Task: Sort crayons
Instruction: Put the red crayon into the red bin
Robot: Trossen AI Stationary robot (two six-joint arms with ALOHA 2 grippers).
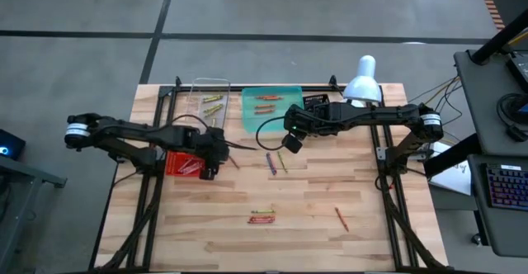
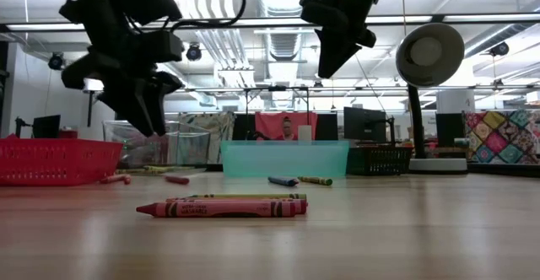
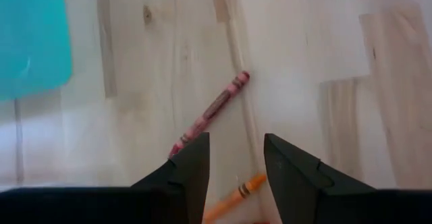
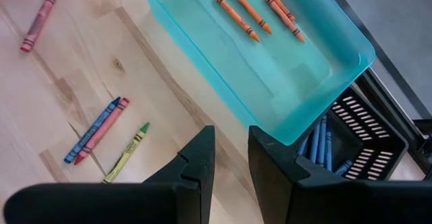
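Crayons (image 1: 262, 217) are lying scattered over the wooden table (image 1: 198, 233): a red and a yellow-green pair toward the near edge, an orange one (image 1: 340, 218) nearer the right edge, and a blue, pink and green group (image 1: 275, 162) around the middle. Orange crayons (image 4: 244, 11) are sitting in the teal tray (image 1: 250, 117) by the far edge, and blue ones (image 4: 320, 142) in a black basket (image 4: 378, 126) just beside it. The left arm is reaching in from the left edge, its left end effector (image 1: 208, 173) hanging at the red mesh basket (image 1: 177, 164), fingers parted and holding nothing, above a pink crayon (image 3: 210, 113) and an orange crayon (image 3: 235, 197). The right arm is stretching in from the right edge, its right end effector (image 1: 291, 144) hovering beside the teal tray, fingers slightly apart and empty.
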